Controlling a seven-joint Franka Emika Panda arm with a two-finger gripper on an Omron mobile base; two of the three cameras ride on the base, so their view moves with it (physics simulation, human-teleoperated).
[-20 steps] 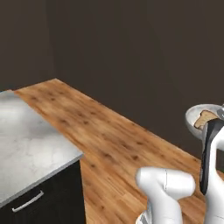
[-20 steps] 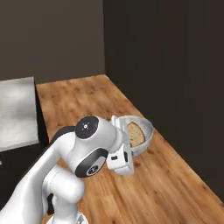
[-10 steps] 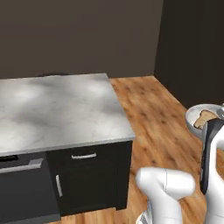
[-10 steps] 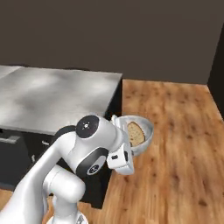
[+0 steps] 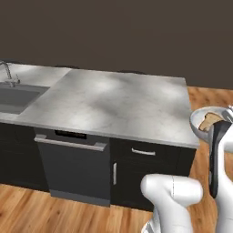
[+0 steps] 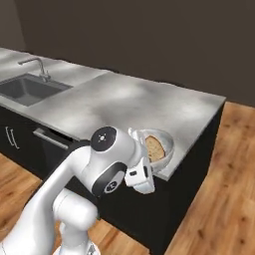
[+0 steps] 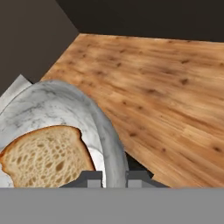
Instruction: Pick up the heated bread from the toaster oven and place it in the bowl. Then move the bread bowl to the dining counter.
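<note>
- The round, shallow, white-grey marbled bowl sits at lower left of the hand view, its rim passing between the two dark finger tips; the hand is clamped on that rim.
- A golden-crusted piece of bread with a pale, porous face lies inside the bowl, at lower left of that view.
- In the right base view the bowl is at frame centre, carried over the near corner of the long white-grey marbled stone worktop.
- A dark inset sink and curved faucet occupy the worktop's upper-left part.
- In the left base view the bowl appears at the right edge, with wooden plank floor beyond.
</note>
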